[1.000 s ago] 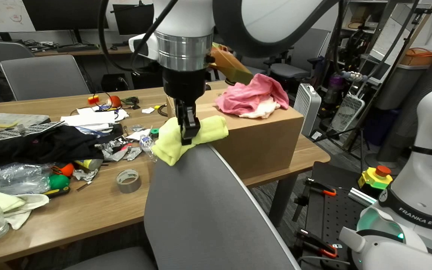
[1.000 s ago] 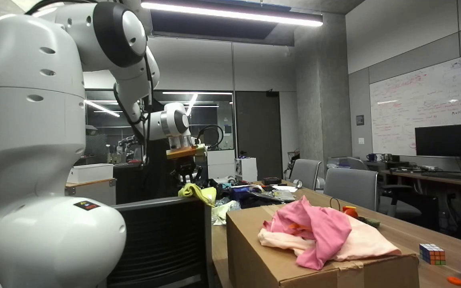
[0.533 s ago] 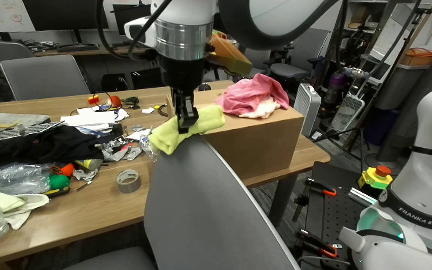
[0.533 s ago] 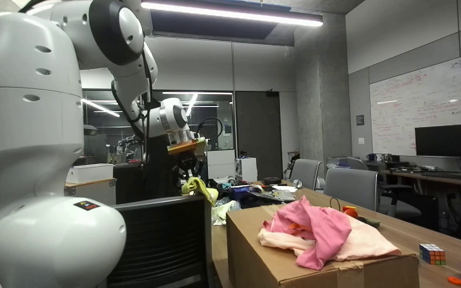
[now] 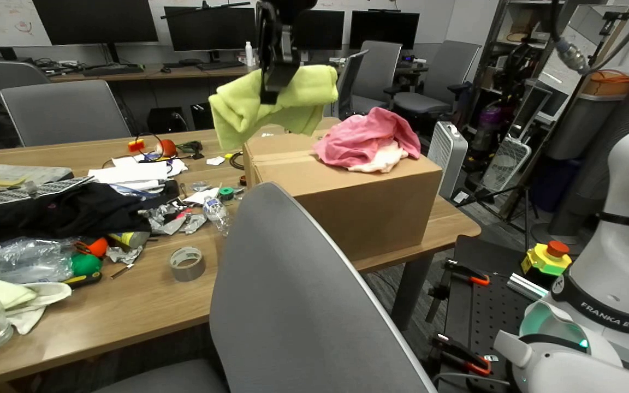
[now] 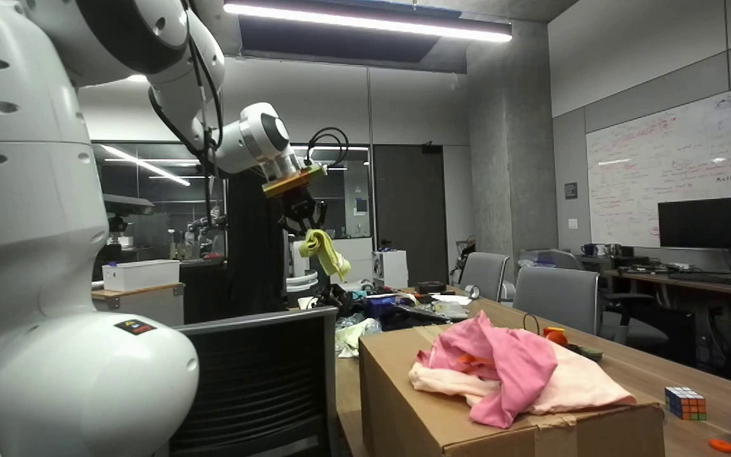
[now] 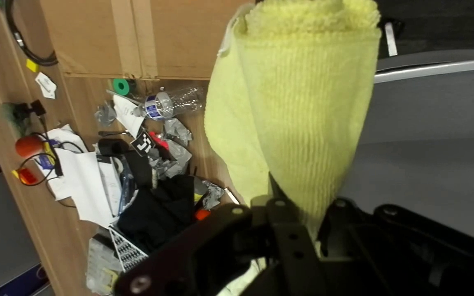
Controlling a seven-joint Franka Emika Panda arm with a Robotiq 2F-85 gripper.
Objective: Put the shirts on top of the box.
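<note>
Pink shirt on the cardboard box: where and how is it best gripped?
Likely by the peak of the pink shirt, from above: that fold stands up in both exterior views, while lower parts lie over the peach-cream shirt, which might be caught too. The end effector must first release the yellow-green shirt.

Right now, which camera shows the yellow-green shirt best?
The wrist view: the yellow-green shirt appears largest there, close enough to make out its fine ridges. Both exterior views show it smaller, hanging from the end effector.
</note>
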